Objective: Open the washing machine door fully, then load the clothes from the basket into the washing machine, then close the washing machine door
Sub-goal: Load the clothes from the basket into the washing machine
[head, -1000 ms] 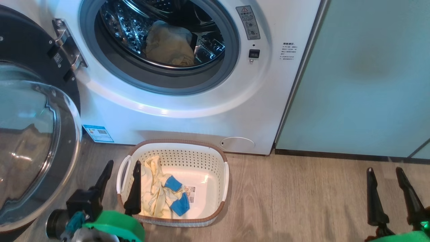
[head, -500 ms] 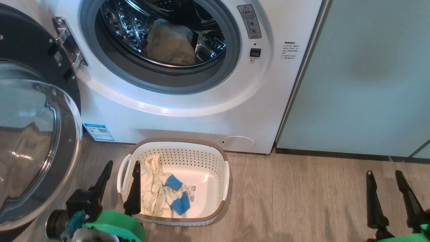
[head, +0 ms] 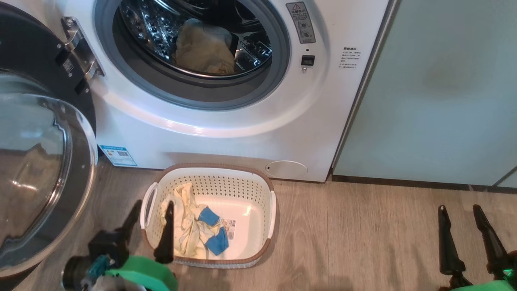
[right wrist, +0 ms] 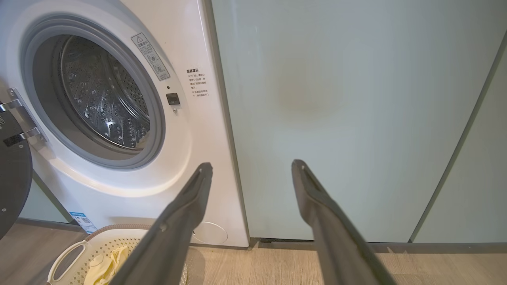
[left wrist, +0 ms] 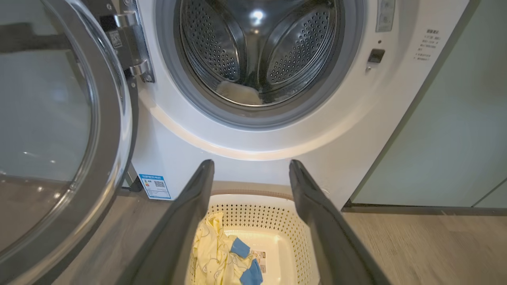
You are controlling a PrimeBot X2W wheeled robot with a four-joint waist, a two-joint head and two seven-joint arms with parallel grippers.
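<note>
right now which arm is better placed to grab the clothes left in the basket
Left. The left gripper hangs open astride the basket's left rim, right by the yellow and blue clothes. The right gripper, also open, is far off over the floor near the green cabinet.

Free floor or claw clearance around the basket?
Widest bare floor: between the basket and the right claw, bounded behind by the washing machine and cabinet. The basket's right half is bare too. Crowded: its left side, where clothes, the left claw and the open door close in.
</note>
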